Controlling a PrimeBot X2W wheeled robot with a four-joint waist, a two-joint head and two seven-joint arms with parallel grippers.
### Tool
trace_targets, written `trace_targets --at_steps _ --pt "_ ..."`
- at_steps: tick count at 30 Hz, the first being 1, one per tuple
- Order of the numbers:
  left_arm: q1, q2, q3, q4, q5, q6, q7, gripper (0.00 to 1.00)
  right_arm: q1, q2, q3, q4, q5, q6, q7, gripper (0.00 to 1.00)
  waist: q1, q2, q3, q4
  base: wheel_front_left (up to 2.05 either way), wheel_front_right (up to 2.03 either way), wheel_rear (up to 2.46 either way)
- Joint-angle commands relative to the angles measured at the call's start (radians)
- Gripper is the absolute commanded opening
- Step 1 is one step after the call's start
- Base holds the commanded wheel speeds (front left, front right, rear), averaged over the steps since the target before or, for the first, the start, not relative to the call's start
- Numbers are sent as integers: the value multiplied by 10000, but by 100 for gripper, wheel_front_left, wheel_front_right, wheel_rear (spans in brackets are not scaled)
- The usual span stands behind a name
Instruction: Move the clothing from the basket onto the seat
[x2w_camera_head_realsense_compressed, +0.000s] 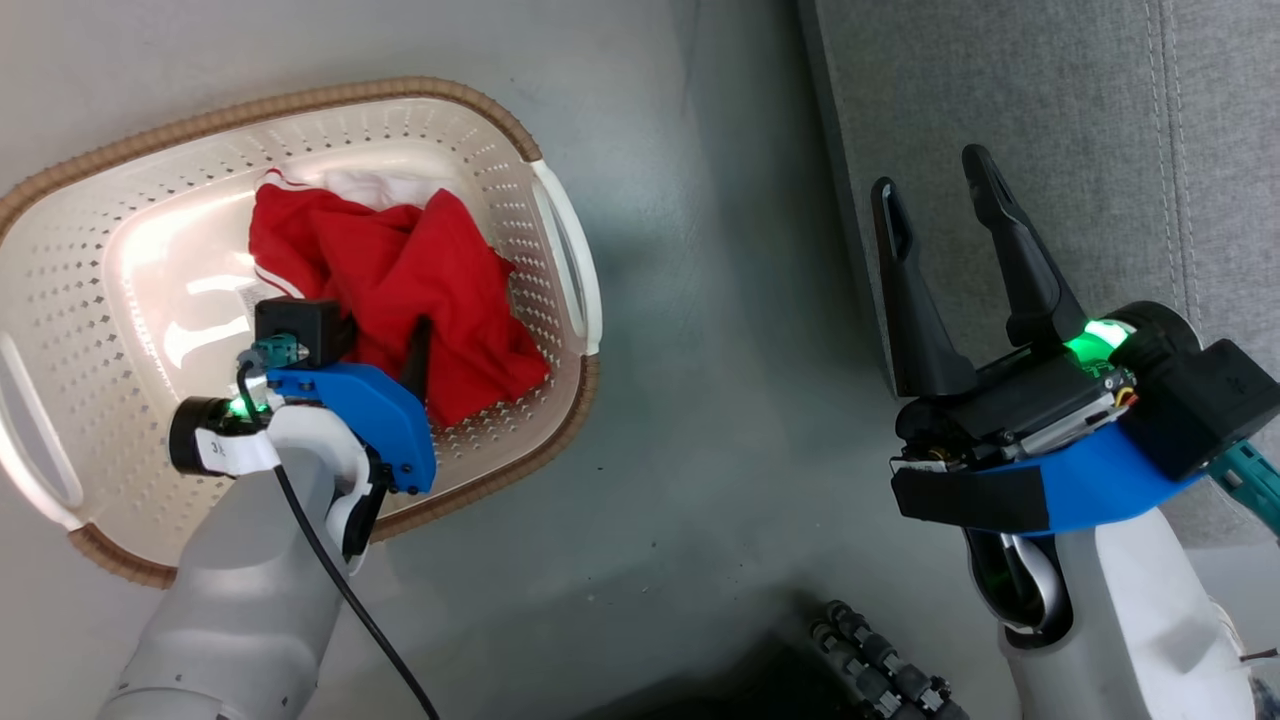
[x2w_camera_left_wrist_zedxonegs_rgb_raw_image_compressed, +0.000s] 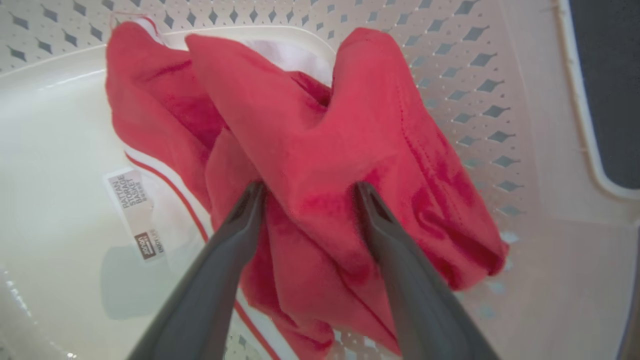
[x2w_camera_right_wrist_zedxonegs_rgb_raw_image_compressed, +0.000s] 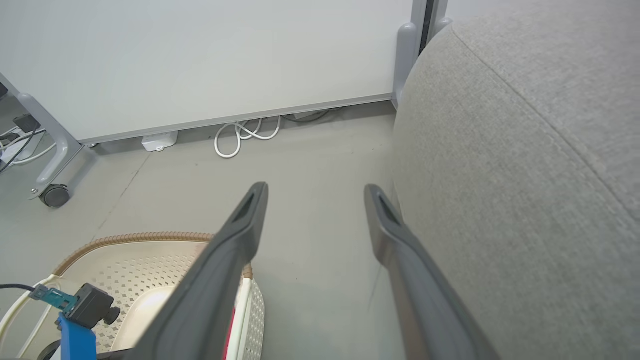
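The basket (x2w_camera_head_realsense_compressed: 560, 260) stands on the floor at the left, with the red clothing (x2w_camera_head_realsense_compressed: 420, 280) bunched in its right half. My left gripper (x2w_camera_left_wrist_zedxonegs_rgb_raw_image_compressed: 310, 187) reaches down into the basket and stands open, its fingers (x2w_camera_left_wrist_zedxonegs_rgb_raw_image_compressed: 240, 220) pressed into the clothing (x2w_camera_left_wrist_zedxonegs_rgb_raw_image_compressed: 300, 125) on either side of a raised fold. In the head view one dark finger (x2w_camera_head_realsense_compressed: 418, 355) shows against the red fabric. My right gripper (x2w_camera_head_realsense_compressed: 930, 172) hovers open and holds nothing at the left edge of the grey seat (x2w_camera_head_realsense_compressed: 1050, 120). That gripper (x2w_camera_right_wrist_zedxonegs_rgb_raw_image_compressed: 315, 189) has the seat (x2w_camera_right_wrist_zedxonegs_rgb_raw_image_compressed: 525, 175) close on its right.
Grey floor lies between the basket and the seat. A white label (x2w_camera_left_wrist_zedxonegs_rgb_raw_image_compressed: 135, 210) sticks to the basket's floor. A white wall panel, coiled white cables (x2w_camera_right_wrist_zedxonegs_rgb_raw_image_compressed: 245, 132) and a wheeled frame leg (x2w_camera_right_wrist_zedxonegs_rgb_raw_image_compressed: 55, 195) stand beyond. The basket's rim (x2w_camera_right_wrist_zedxonegs_rgb_raw_image_compressed: 140, 237) shows low on the left.
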Motion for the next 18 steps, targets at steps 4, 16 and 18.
trace_targets --at_steps 4,16,18 --pt "-317 -24 -86 377 -116 -9 149 100 -15 15 18 68 125 1 -122 100 -1 1 46 -156 0 0 0" --pt "-342 -37 -621 308 -523 -9 337 0 -48 15 55 259 245 1 -276 100 -1 1 -91 -195 0 0 0" --pt "-344 -36 -700 308 -564 -9 318 0 -2 15 29 273 175 1 -276 100 -1 1 -112 -156 0 0 0"
